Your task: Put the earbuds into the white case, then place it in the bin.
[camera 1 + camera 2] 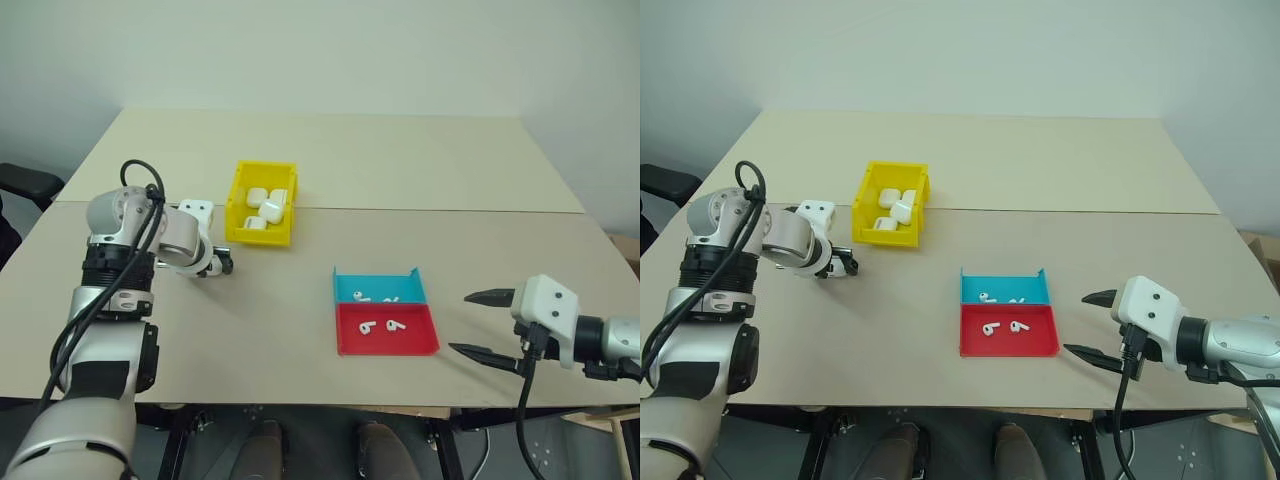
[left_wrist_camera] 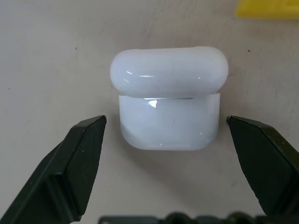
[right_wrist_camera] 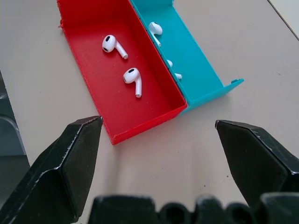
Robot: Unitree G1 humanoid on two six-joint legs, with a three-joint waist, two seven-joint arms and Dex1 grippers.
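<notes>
The white case is a glossy rounded-rectangle shell whose domed lid looks slightly raised from the body along the seam. It lies on the counter, near the left side of the bin. The left claw points down at it with both fingers spread wide, one on each side of the case and clear of it.

The bin is bright yellow with tall walls and stands at left centre of the counter. Several white cases lie inside it; their exact number is hard to make out.

The earbuds are two small glossy white pieces with short stems, lying apart in the red tray. The blue tray adjoins the red tray on its far side and holds further earbuds, partly cut off by the dividing wall. The right claw hovers just right of the trays, fingers spread, holding nothing.

In the head views the left wrist housing hides the white case; the left wrist view shows it in full, plus a corner of the bin. The right wrist view resolves the dark speaker openings and stems of the earbuds, which appear as white specks from the head.
</notes>
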